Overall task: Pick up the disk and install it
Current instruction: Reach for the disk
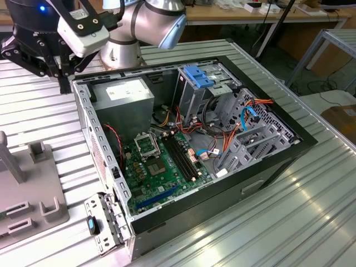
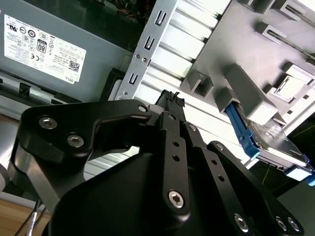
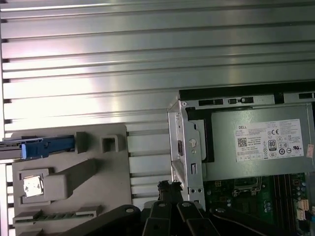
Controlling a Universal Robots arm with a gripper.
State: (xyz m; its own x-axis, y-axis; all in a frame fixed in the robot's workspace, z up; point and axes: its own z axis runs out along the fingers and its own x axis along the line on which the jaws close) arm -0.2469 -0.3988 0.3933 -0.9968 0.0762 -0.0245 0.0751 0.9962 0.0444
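Observation:
The disk (image 2: 275, 143) is a flat grey drive with a blue rail along its edge, standing on edge in a slot of a grey holder block (image 2: 256, 54). In the first wrist view the disk's blue rail (image 3: 47, 146) sticks out at one corner of the holder block (image 3: 74, 172). My black gripper (image 2: 170, 100) is shut with nothing in it and hangs in the air well apart from the disk. Its tips (image 3: 170, 188) sit between the holder block and the case corner. In the exterior view the gripper (image 1: 57, 69) hovers by the case's far corner on the exterior view's left.
An open computer case (image 1: 83, 122) lies on the ribbed metal table (image 1: 289, 222). Inside are a big grey box with a white sticker (image 1: 122, 94), a green board (image 1: 161, 167) and a tall cage with a blue top (image 1: 197, 78). The holder block (image 1: 33, 189) lies at the exterior view's left.

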